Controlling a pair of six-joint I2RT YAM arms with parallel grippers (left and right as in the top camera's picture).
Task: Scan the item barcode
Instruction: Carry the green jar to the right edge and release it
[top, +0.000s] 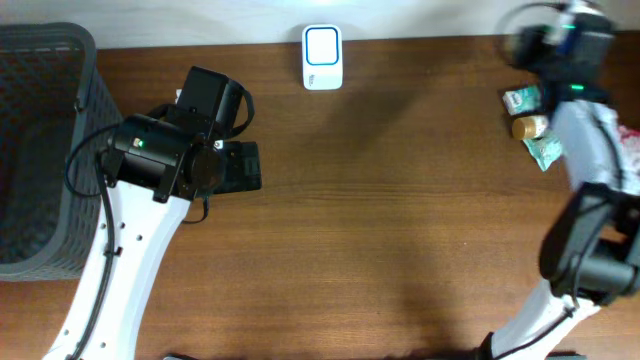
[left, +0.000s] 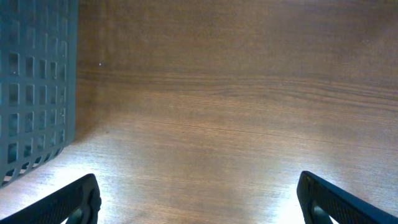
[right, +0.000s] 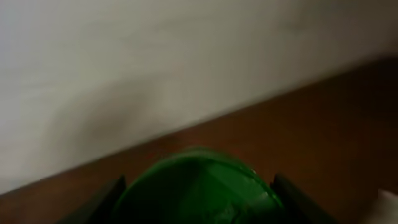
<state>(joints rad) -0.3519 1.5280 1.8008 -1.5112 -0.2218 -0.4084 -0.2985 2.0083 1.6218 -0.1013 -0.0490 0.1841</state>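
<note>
Two differ: left end effector (left: 199, 204) gapes empty; right end effector (right: 198, 205) clamps green-topped item (right: 196, 180).

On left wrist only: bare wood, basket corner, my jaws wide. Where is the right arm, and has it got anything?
Observer: The right gripper looks closed around a green round item. Its wrist view is blurry.
Operator: Where's the scanner?
Observer: The white scanner sits at the far edge of the table, mid-width, in the overhead view.
Operator: More items waiting?
Observer: Green packets and a gold-brown round item lie near the far right corner.
</note>
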